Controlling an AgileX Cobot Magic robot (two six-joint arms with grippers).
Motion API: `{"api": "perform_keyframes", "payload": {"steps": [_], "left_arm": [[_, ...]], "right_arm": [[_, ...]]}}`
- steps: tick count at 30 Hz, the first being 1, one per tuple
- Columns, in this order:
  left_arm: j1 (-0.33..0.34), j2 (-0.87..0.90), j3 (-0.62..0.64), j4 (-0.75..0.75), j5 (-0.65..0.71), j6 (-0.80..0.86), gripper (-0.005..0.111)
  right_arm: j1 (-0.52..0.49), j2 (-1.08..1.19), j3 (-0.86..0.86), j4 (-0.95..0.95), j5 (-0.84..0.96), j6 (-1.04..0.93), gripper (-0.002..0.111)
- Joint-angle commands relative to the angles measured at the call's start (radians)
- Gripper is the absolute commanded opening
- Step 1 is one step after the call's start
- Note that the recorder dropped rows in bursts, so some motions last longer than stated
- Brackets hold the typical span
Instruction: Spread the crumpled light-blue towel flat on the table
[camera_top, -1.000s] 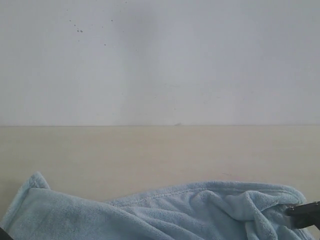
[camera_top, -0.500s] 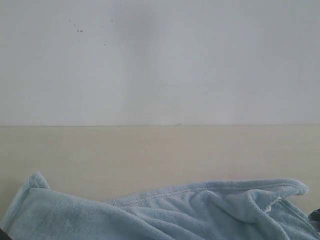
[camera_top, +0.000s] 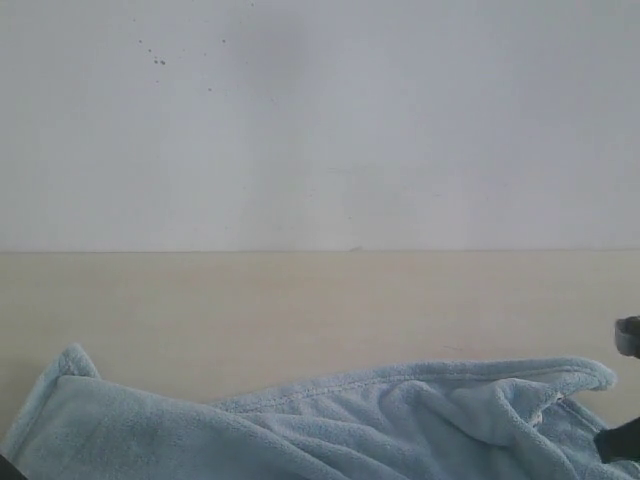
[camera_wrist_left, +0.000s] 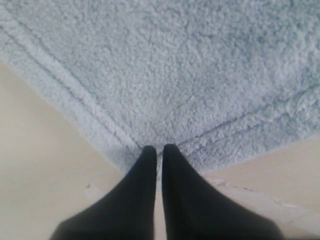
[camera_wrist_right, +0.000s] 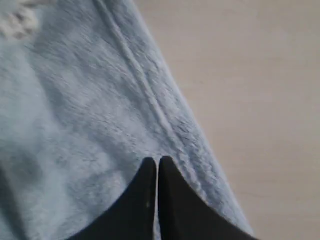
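Observation:
The light-blue towel (camera_top: 350, 430) lies crumpled along the near edge of the beige table (camera_top: 300, 310), with folds bunched on its right half. In the left wrist view, my left gripper (camera_wrist_left: 157, 149) is shut right at a hemmed corner of the towel (camera_wrist_left: 175, 75), which lies on the table (camera_wrist_left: 40, 165). In the right wrist view, my right gripper (camera_wrist_right: 157, 160) is shut above the towel (camera_wrist_right: 85, 110) beside its stitched hem. Only a dark bit of the right gripper (camera_top: 618, 440) shows at the exterior view's right edge.
A white speckled wall (camera_top: 320, 120) rises behind the table's far edge. Bare table surface stretches between the towel and the wall. Beige table (camera_wrist_right: 250, 100) shows beside the towel's hem on the right.
My right gripper has moved right, nearly out of the exterior view. The towel's right fold has drawn out into a longer edge towards the right. The left side has stayed still.

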Motion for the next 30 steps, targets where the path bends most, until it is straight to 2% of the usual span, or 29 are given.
{"api": "perform_keyframes", "payload": {"steps": [1,2,3,4,5,7,9,11,15,20,24,30], "left_arm": [[0.000,-0.010,0.001,-0.005,-0.013,-0.004,0.004],[0.000,-0.010,0.001,-0.009,-0.013,-0.004,0.004],[0.000,-0.010,0.001,-0.024,-0.013,-0.004,0.004],[0.000,-0.010,0.001,-0.047,-0.013,0.012,0.004],[0.000,-0.010,0.001,-0.108,0.001,0.086,0.004],[0.000,-0.010,0.001,-0.243,0.029,0.225,0.004],[0.000,-0.012,-0.013,-0.331,0.044,0.328,0.004],[0.000,-0.036,-0.058,-0.348,0.049,0.355,0.004],[0.000,-0.167,-0.139,-0.259,0.014,0.325,0.004],[0.000,-0.279,-0.210,-0.023,-0.237,0.107,0.004],[0.002,-0.251,-0.232,0.118,-0.355,-0.018,0.004],[0.002,-0.114,-0.251,0.243,-0.378,-0.069,0.004]], "right_arm": [[0.050,-0.051,-0.009,0.433,-0.026,-0.446,0.002],[0.077,-0.049,-0.015,0.521,-0.007,-0.552,0.002],[0.145,-0.038,-0.034,0.686,0.025,-0.764,0.002],[0.192,-0.027,-0.052,0.757,0.034,-0.851,0.002],[0.263,-0.015,-0.084,0.792,0.007,-0.864,0.002],[0.333,0.012,-0.129,0.794,-0.022,-0.864,0.002],[0.373,0.045,-0.158,0.794,-0.019,-0.864,0.002],[0.411,0.080,-0.173,0.794,-0.019,-0.864,0.002],[0.470,0.151,-0.173,0.794,-0.019,-0.864,0.002],[0.478,0.230,-0.173,0.824,0.014,-0.864,0.002],[0.478,0.245,-0.169,0.824,0.055,-0.866,0.002],[0.478,0.251,-0.169,0.826,0.142,-0.868,0.002]]}}
